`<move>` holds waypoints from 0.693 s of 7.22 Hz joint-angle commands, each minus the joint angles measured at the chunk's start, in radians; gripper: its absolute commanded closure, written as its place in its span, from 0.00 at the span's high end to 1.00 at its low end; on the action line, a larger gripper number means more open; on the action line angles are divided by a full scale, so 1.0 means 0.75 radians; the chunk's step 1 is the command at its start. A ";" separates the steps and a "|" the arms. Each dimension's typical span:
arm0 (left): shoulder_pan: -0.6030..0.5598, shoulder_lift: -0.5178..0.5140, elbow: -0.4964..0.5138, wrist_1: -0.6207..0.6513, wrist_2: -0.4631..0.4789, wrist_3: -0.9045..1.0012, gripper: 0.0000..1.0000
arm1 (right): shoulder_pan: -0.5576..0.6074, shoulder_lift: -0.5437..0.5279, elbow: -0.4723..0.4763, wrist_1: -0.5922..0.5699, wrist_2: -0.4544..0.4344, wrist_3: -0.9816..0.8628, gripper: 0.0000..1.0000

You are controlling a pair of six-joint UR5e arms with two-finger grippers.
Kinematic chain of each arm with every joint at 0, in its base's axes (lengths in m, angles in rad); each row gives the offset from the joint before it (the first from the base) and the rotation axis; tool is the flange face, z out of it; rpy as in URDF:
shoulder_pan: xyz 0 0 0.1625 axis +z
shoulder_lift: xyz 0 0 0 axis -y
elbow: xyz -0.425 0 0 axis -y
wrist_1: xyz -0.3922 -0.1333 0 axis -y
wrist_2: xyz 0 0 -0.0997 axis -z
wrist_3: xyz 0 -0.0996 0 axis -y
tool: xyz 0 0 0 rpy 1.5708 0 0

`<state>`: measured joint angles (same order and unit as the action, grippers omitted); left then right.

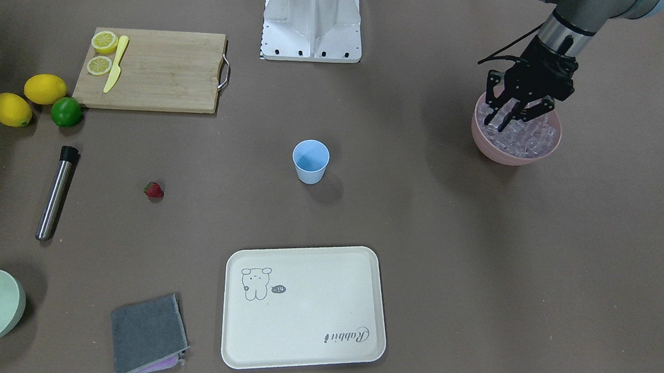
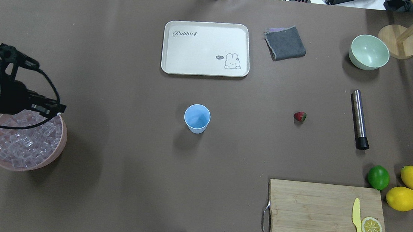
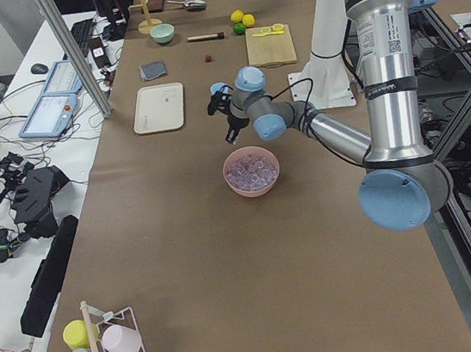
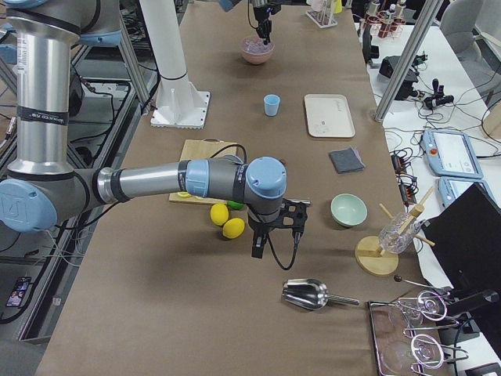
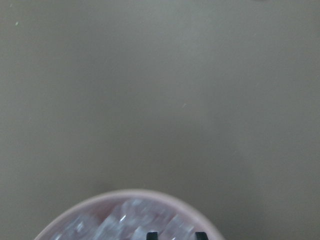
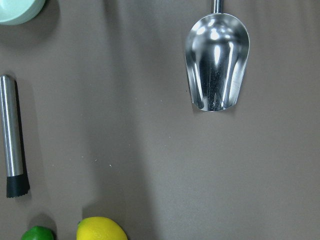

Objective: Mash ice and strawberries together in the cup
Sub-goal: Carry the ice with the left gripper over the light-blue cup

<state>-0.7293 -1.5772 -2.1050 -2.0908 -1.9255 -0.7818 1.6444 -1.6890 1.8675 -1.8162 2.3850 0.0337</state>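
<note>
Two arms in view. The left gripper (image 1: 512,113) hangs over the pink bowl (image 1: 484,146) near the table's left end, fingers nearly closed and tips down among the ice (image 1: 530,140). The right gripper (image 4: 274,231) hovers over the table by the lemons (image 4: 232,228), and its fingers are wide apart.

The cup (image 1: 310,161) stands upright mid-table with bare surface on every side. The strawberry (image 1: 154,190) lies alone between the cup and the steel rod (image 1: 56,195), well apart from both. The tray (image 1: 314,316) sits between the cup and the operators' edge, and the cutting board (image 1: 162,69) is back beside the robot's base (image 1: 312,20).

The table (image 1: 475,273) is covered in a plain matte brown sheet. White benches (image 3: 7,154) loaded with gear run along its far long side.
</note>
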 commanded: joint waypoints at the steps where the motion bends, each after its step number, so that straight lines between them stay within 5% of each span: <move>1: 0.033 -0.327 0.090 0.010 0.007 -0.253 0.00 | 0.000 0.002 -0.001 0.002 -0.002 0.000 1.00; 3: 0.131 -0.608 0.170 0.207 0.094 -0.362 0.00 | 0.000 0.000 -0.001 0.043 -0.002 -0.002 1.00; 5: 0.340 -0.748 0.286 0.219 0.370 -0.436 0.00 | -0.002 -0.004 -0.003 0.088 -0.002 0.000 1.00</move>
<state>-0.5529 -2.0669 -1.9450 -1.9409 -1.7589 -1.0754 1.6435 -1.6907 1.8667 -1.7665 2.3836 0.0325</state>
